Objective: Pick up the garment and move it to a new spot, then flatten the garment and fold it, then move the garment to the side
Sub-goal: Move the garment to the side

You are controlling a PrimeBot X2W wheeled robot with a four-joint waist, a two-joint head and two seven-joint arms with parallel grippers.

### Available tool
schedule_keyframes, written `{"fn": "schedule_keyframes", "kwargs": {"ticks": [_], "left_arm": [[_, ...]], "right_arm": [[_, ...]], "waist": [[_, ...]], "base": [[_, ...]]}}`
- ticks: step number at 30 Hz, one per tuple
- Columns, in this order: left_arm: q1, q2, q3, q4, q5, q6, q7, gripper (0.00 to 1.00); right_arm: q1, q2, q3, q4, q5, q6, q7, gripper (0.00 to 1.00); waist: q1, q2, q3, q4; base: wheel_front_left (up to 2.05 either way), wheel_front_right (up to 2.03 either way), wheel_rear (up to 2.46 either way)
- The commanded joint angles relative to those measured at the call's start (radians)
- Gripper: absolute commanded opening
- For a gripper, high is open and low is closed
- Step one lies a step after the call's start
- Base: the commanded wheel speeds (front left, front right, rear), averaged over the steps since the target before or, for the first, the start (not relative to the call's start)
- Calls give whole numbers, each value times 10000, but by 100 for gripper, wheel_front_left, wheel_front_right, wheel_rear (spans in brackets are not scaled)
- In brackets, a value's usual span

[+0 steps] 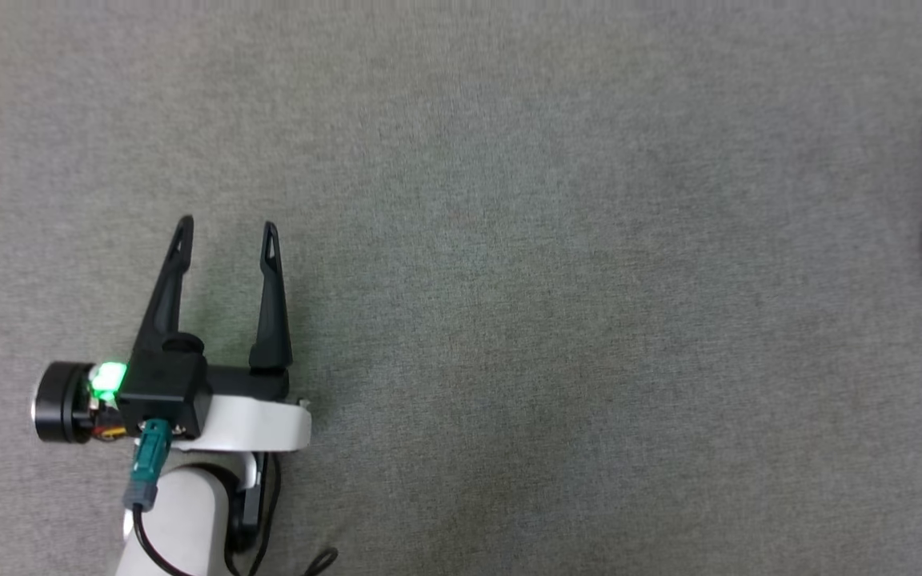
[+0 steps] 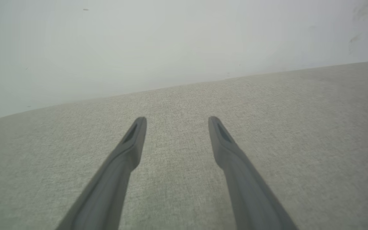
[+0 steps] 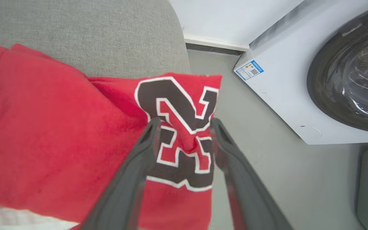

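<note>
Item: garment [image 3: 59,134], red with a dark number print, at the table's [image 1: 509,280] right edge.
Right gripper [image 3: 184,120]: fingers apart astride the print, not pinching.
Left gripper [image 1: 227,224]: fingers apart, empty, over the table.
Risk: the printed fold seems to overhang the table; its weight could drag the cloth to the floor [image 3: 267,166].
Views: the right wrist view gives the print and the washing machine [image 3: 299,95]; the head view gives a red strip.

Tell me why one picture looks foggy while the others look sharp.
Left wrist view: hazy and washed out, the left hand faded to grey. Right wrist view: the garment lettering is crisp, the right hand blurred near the lens. Head view: even light, faint shadows.
</note>
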Motion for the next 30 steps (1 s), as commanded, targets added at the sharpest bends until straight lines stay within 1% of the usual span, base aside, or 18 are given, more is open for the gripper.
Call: {"fn": "schedule_keyframes", "kwargs": {"ticks": [1, 5, 8, 12, 13, 14, 17, 21, 25, 30], "left_arm": [[201, -6, -9, 47, -62, 35, -22, 100], [530, -66, -17, 192, -144, 89, -23, 100], [810, -126, -4, 266, -210, 128, -22, 100], [1227, -180, 58, 377, -317, 162, -22, 100], [1227, -180, 58, 377, -317, 162, -22, 100], [1319, -186, 70, 400, -325, 169, -23, 100], [1523, -210, 132, 505, -413, 164, -22, 100], [1683, -225, 159, 620, -437, 141, -22, 100], [1867, -257, 198, 756, -506, 149, -22, 100], [2119, -303, 221, 917, -591, 128, -22, 100]], "right_arm": [[40, 74, -97, -18, -211, -16, -140, 100], [397, 357, -366, -422, -715, -16, -817, 100], [669, 643, -738, -944, -1018, -16, -1559, 100], [1013, 1290, -1312, -1814, -1622, -16, -2623, 100], [1013, 1290, -1312, -1814, -1622, -16, -2623, 100], [1114, 1483, -1434, -2073, -1810, -16, -2868, 100], [1396, 2238, -1772, -2878, -2295, -14, -3486, 100], [1961, 3471, -2102, -4101, -2846, -16, -4123, 100], [2712, 4610, -2124, -5058, -3082, -14, -4584, 100], [3676, 5697, -1818, -5691, -3234, -14, -5189, 100]], "waist": [[-1, 0, -373, 14], [-1, 0, -1044, 46], [-1, 0, -1537, 81], [-1, 0, -2115, 122], [-1, 0, -2115, 122], [-1, 0, -2234, 142], [-1, 0, -2582, 228], [-1, 0, -3030, 386], [-1, 0, -3456, 524], [-1, 0, -3916, 747]], "base": [[0, 0, 0], [0, 0, 0], [0, 0, 0], [0, 0, 0], [0, 0, 0], [0, 0, 0], [0, 0, 0], [0, 0, 0], [0, 0, 0], [0, 0, 0]]}}
